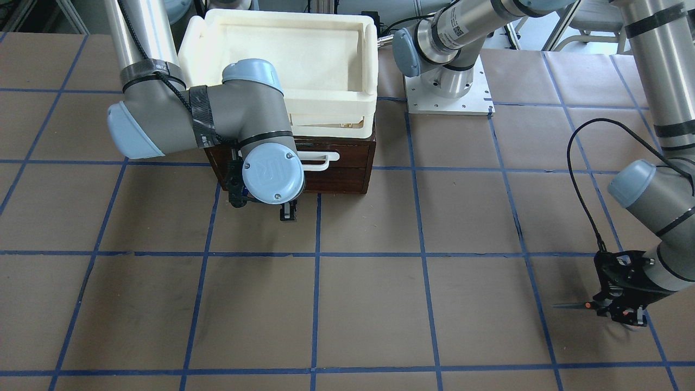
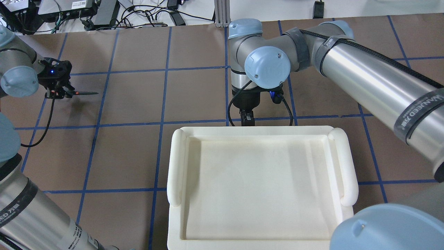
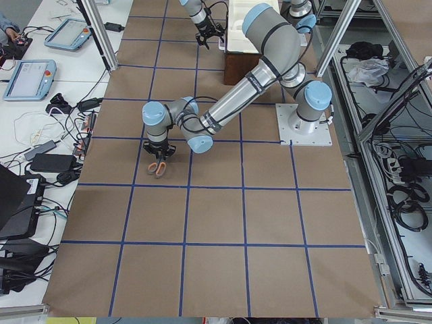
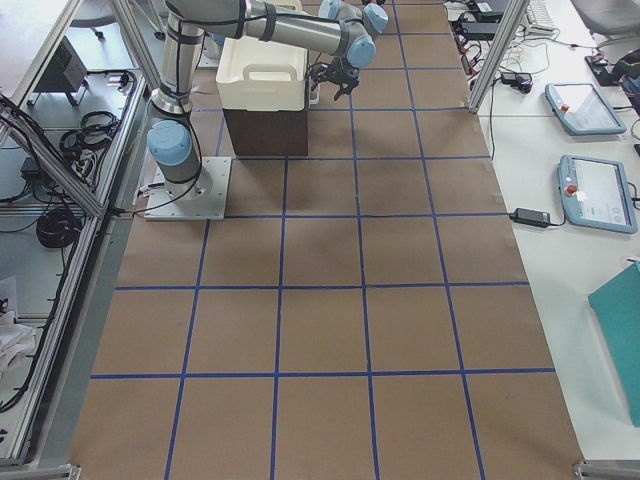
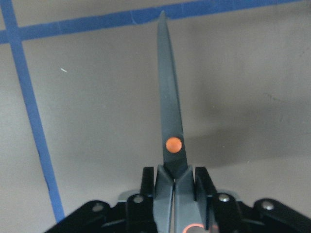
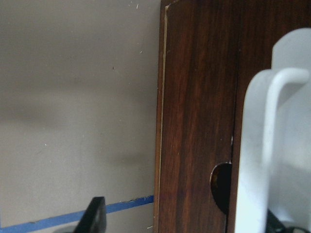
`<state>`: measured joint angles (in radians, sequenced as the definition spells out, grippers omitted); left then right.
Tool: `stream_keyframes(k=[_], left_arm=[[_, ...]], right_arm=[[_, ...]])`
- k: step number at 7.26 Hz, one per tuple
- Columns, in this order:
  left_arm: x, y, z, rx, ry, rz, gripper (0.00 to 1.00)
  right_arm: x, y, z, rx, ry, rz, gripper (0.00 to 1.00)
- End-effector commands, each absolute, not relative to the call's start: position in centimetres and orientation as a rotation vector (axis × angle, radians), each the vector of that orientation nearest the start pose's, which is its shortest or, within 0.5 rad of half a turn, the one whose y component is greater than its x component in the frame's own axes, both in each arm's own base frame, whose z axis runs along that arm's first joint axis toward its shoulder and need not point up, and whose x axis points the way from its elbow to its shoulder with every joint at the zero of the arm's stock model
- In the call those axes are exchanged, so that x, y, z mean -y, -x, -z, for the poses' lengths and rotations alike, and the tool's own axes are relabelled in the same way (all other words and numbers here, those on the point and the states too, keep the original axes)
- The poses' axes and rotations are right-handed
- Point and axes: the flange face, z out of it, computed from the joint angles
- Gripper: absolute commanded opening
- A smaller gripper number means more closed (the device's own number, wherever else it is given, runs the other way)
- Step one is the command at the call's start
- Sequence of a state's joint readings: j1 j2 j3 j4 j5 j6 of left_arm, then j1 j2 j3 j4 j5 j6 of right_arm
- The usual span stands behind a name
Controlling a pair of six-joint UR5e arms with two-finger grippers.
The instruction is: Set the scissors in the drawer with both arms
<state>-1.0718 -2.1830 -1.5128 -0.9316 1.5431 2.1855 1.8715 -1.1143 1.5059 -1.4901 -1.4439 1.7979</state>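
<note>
The scissors (image 1: 575, 306) are held by their handles in my left gripper (image 1: 619, 310), with the dark blades closed, level and just above the table. The left wrist view shows the blade (image 5: 169, 111) with its orange pivot dot pointing away from the shut left gripper (image 5: 174, 194). The dark brown drawer (image 1: 336, 146) is closed, with its white bar handle (image 1: 320, 159) on the front. My right gripper (image 1: 288, 213) hangs open just in front of the drawer, beside the handle. In the right wrist view the handle (image 6: 272, 145) is close at the right and one finger (image 6: 95, 216) shows at lower left.
A white foam tray (image 2: 175, 166) sits on top of the brown drawer cabinet (image 4: 265, 130). The left arm's base plate (image 1: 448, 92) stands beside the cabinet. Brown table with a blue tape grid lies between the two grippers.
</note>
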Motion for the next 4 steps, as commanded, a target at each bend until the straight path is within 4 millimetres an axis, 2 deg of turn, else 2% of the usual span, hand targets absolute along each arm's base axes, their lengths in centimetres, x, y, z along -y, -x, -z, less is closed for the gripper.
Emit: stream_keyframes(k=[1,4], left_arm=[[66.2,-18.8,-24.7,2.135,2.388,-0.067,0.13],[65.7,-16.8,-27.7,2.109,2.413,-0.069,0.11]], right_arm=[[52.9,-31.7,-26.1,-2.478,-2.337,-0.571,1.00],[53.9,-32.0,-26.0,-2.470,-2.288,-0.518,1.00]])
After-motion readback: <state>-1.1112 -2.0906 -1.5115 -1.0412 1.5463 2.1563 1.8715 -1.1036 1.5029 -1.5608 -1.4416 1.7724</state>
